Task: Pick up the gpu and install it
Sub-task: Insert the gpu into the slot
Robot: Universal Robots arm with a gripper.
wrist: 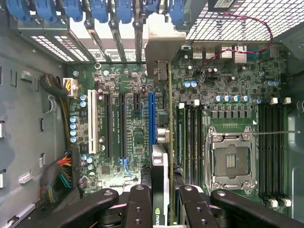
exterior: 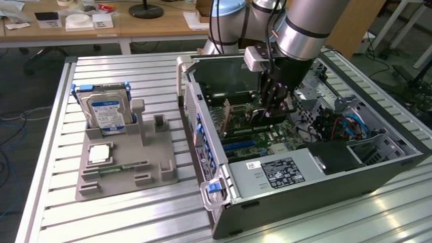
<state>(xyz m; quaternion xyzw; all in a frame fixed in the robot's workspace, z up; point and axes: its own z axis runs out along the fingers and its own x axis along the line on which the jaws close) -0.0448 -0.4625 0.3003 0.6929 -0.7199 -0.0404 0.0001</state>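
**Gpu gripped inside the open case**

The gripper [exterior: 273, 112] reaches down into the open computer case [exterior: 304, 174], which lies on its side on the slatted metal table [exterior: 121, 223], on the exterior view's right. Its fingers [wrist: 138, 205] are clenched on the gpu [exterior: 246, 120], one on each side of the thin card.

In the wrist view the gripper [wrist: 164, 206] holds the gpu [wrist: 160, 166] edge-on above the green motherboard [wrist: 133, 95]. The card runs alongside the long blue slot [wrist: 152, 118], and its silver end bracket [wrist: 164, 45] points toward the case wall that carries the row of blue latches [wrist: 99, 9]. I cannot tell whether the card's lower edge is seated in a slot. The bare processor socket [wrist: 232, 161] lies on the card's other side, beyond the memory slots.

On the exterior view's left, well apart from the case, a grey holder [exterior: 128, 174] carries the upright hard drive [exterior: 106, 114] and a small green memory stick [exterior: 125, 166].
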